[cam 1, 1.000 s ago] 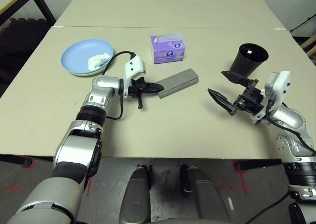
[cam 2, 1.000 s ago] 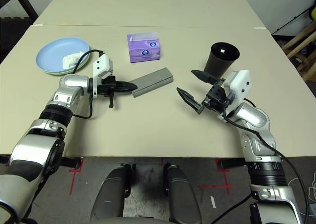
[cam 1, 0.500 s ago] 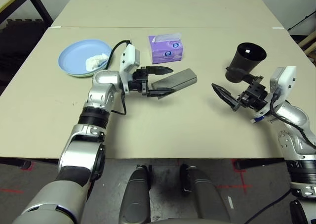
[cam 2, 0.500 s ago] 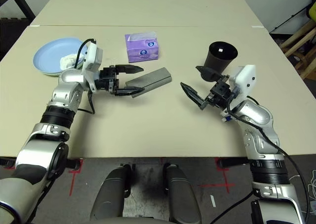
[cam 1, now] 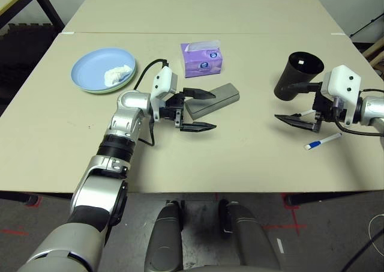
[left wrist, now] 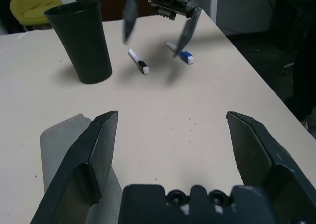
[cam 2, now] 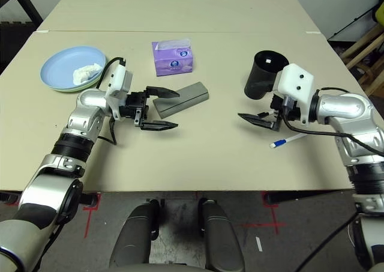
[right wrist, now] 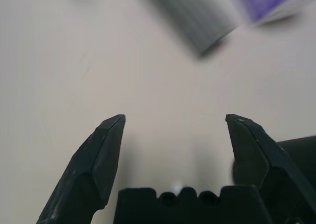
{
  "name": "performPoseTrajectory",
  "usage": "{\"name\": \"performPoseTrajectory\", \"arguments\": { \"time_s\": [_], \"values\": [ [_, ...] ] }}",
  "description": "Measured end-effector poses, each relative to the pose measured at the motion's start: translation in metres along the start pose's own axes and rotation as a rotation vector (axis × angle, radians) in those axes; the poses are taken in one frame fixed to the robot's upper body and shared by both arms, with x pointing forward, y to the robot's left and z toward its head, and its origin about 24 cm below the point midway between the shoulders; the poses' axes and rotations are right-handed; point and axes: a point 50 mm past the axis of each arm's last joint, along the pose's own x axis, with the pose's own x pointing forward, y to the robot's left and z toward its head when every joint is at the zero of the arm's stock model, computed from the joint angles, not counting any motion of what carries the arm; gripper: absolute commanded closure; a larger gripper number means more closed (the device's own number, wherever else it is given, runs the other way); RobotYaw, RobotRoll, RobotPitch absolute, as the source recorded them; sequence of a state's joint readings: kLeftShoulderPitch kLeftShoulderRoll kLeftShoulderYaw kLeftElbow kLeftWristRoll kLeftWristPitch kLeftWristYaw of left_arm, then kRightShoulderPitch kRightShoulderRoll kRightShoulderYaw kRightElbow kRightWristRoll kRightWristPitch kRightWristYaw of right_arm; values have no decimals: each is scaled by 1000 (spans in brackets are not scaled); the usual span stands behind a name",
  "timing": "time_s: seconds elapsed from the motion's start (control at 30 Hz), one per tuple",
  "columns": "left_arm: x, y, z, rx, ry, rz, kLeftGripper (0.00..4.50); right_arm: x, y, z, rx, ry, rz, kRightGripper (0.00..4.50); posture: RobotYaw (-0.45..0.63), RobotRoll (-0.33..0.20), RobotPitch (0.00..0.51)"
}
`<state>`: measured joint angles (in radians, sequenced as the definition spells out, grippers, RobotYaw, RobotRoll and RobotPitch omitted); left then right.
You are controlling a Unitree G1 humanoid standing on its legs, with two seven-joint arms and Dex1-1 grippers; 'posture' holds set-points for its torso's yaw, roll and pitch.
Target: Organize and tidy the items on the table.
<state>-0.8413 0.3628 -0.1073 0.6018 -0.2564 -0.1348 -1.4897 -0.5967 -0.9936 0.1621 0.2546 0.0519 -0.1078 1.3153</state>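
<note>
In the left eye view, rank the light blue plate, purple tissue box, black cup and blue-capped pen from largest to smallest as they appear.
1. light blue plate
2. black cup and purple tissue box: look alike in size, too close to rank
3. blue-capped pen: clearly smallest

A matt beige table (cam 1: pixel 240 164) carries a smooth matt black cup (cam 1: pixel 297 75) and a matt, smooth grey glasses case (cam 1: pixel 216 98).

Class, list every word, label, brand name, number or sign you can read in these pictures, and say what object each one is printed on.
Nothing here can be read.
Purple tissue box: a round dark blue emblem and small white print on its front, too small to read.
Pens: no legible marking.
Black cup, grey glasses case, light blue plate: no print visible.
</note>
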Motion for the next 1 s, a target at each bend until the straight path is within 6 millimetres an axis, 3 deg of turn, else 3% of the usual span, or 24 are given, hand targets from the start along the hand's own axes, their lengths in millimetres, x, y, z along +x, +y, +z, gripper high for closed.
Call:
{"name": "performPoseTrajectory", "arguments": {
  "time_s": [0.33,1.0],
  "values": [
    [-3,-2,-5,-11,17,13,37,-17,-8,-11,-156,363,302,0,91,0,201],
    [-2,-3,-5,-11,22,27,37,1,6,-10,-272,405,444,0,91,0,218]
  ]
}}
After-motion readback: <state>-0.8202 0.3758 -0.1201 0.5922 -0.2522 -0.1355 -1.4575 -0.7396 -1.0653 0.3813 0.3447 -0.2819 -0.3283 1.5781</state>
